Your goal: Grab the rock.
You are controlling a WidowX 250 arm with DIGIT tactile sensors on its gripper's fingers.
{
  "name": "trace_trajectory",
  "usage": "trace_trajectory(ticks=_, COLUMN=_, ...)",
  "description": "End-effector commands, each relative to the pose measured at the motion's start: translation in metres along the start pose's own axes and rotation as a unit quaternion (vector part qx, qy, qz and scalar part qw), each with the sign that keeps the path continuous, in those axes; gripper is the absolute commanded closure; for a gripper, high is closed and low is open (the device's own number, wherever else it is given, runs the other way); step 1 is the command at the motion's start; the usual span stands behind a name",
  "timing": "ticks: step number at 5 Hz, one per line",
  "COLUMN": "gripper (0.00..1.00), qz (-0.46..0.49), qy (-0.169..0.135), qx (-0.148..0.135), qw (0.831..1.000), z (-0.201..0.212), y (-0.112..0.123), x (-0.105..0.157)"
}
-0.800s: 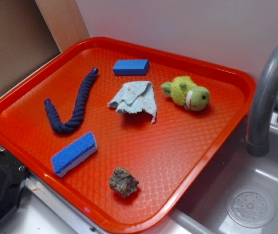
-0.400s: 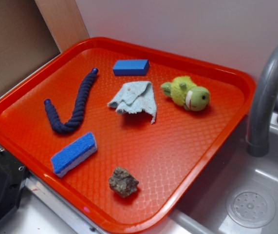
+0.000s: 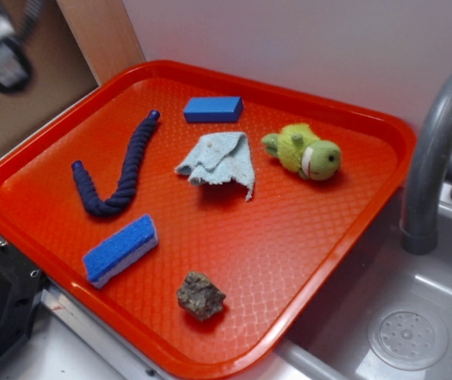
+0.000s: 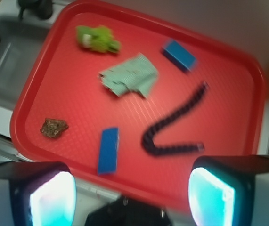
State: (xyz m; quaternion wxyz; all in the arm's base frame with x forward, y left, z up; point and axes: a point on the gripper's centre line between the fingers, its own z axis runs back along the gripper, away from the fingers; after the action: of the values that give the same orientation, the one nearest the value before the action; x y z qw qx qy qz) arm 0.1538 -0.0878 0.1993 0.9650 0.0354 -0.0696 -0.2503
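Where nothing showed before, the end effector (image 3: 0, 47) appears; rock (image 3: 201, 295) unmoved.

hand (image 4: 132, 188) | fingers (image 4: 47, 197) spread wide apart | empty | raised, blurred at upper left

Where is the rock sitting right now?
In the exterior view the rock lies on the red tray near its front edge, just right of the blue sponge, touching nothing.
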Motion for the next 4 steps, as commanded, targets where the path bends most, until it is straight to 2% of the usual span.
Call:
trace_trajectory(ticks=1, gripper=0.00, qz=-0.250, qy=0.015, qx=0.000, qw=0.968, z=-0.046, y=-0.073, x=0.020)
trace_trajectory(ticks=2, gripper=0.00, qz=-0.368, qy=0.028, qx=-0.013, qw=0.929, z=-0.076, y=-0.094, x=0.014)
trace_trajectory(ticks=4, gripper=0.00, qz=-0.399, qy=0.094, qx=-0.022, qw=0.912, z=-0.128, y=-0.107, x=0.011)
